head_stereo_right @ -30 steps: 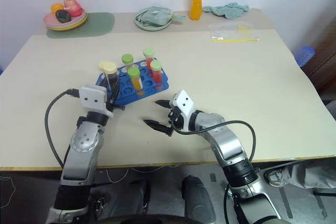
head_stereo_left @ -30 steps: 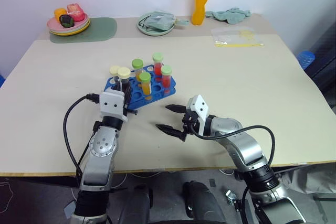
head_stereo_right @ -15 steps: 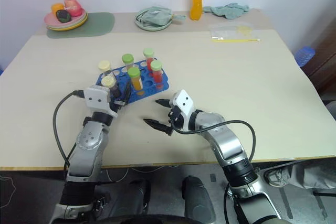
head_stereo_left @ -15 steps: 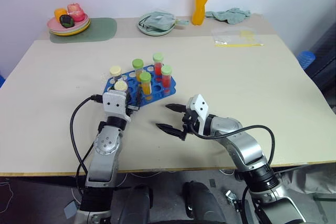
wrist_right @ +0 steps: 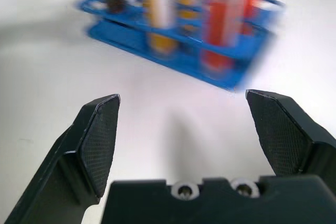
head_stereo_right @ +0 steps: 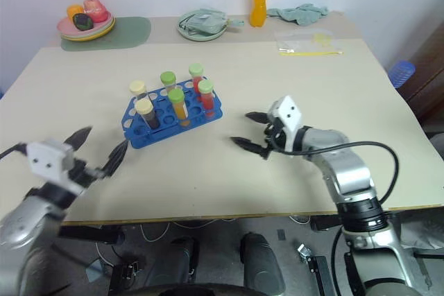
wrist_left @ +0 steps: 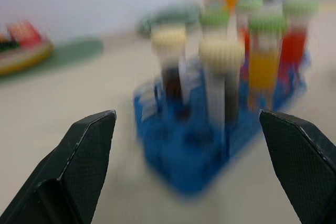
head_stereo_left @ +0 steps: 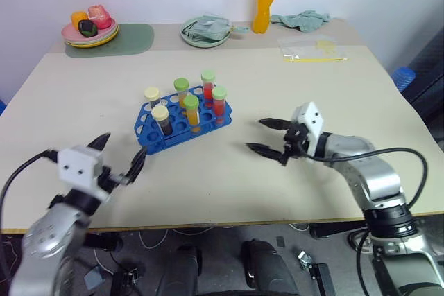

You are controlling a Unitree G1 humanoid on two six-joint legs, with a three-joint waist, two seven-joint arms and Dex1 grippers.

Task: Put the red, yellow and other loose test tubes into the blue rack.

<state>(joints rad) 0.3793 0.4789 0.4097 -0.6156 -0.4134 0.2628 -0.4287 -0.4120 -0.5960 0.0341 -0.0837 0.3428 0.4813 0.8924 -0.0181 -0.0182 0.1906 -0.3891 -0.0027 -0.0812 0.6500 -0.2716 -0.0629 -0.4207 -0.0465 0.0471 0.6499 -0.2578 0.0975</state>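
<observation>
The blue rack (head_stereo_left: 182,120) stands on the beige table (head_stereo_left: 333,102), left of centre, and carries six capped test tubes upright. Two cream-capped tubes with dark contents (head_stereo_left: 160,119) sit at the rack's left end. Two green-capped tubes with orange-yellow contents (head_stereo_left: 191,111) stand in the middle, and two green-capped tubes with red contents (head_stereo_left: 219,100) stand at the right end. No loose tube can be made out on the table surface. The left gripper (head_stereo_left: 118,159) hangs over the near left edge of the table, apart from the rack, with its two black fingers spread wide and nothing between them. In the left wrist view the rack is seen ahead between those parted fingers (wrist_left: 84,150). The right gripper (head_stereo_left: 269,136) hovers to the right of the rack, well clear of it, pointing toward it with fingers likewise wide apart and empty. At the far edge stand an orange drink bottle (head_stereo_left: 263,3), whose label cannot be read, a crumpled teal cloth (head_stereo_left: 302,18) and a green plate holding a folded cloth (head_stereo_left: 205,31). At the far left a stack of plates with toy food (head_stereo_left: 90,27) rests on a green mat (head_stereo_left: 132,38). A clear plastic bag with a yellow strip (head_stereo_left: 312,49) lies at the far right; no writing on it is legible.
</observation>
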